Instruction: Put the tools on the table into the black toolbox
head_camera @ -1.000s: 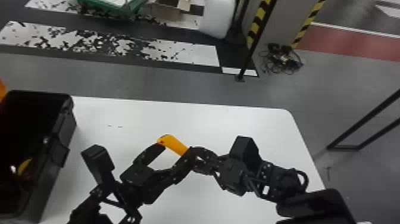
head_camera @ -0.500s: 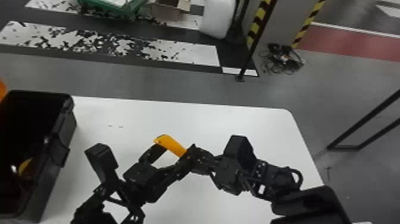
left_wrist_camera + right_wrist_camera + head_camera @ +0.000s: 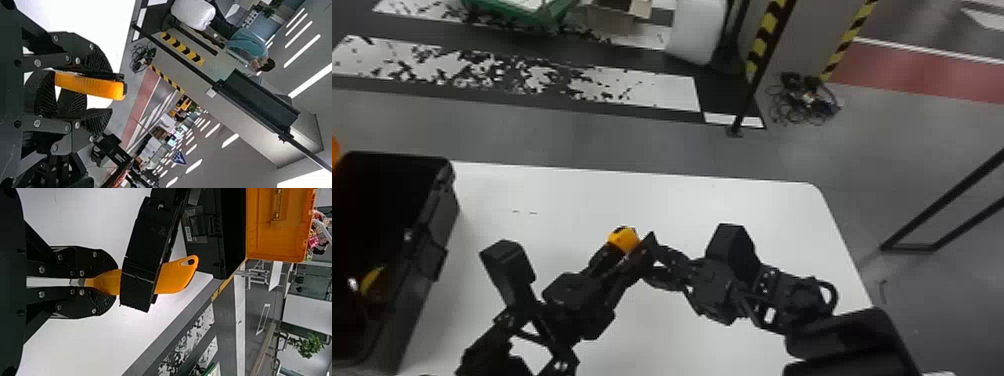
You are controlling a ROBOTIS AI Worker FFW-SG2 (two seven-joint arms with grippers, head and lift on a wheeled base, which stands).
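Okay, so I'm standing here watching this robot and it's mid-juggle. Closest in are its two grippers, up against each other over the table point(image 3: 742, 205). The right gripper point(image 3: 115, 282) has its fingers pinched on one end of the orange-handled tool point(image 3: 178, 276). The left gripper point(image 3: 116, 95) has its fingers spread either side of the free end of that handle, with a bit of room on one side, so I'd say it hasn't clamped down. The tool is up between the two arms. Looks like a handover to me, right to left.

Makes sense, because the black toolbox point(image 3: 412, 305) sits over on the robot's left, with its orange lid point(image 3: 274, 231) standing open. There's a yellow piece point(image 3: 373, 282) down inside it, so my guess is at least one tool is already put away. Too dark in there to count.

What's left: left hand grips, right hand lets go, carry it over, drop it in. Can't swear it's the last one, but we seem well along.

Way out past the table on the floor there's a heap of cables point(image 3: 804, 102) and a green bin point(image 3: 532, 17). Not part of the job, I reckon.
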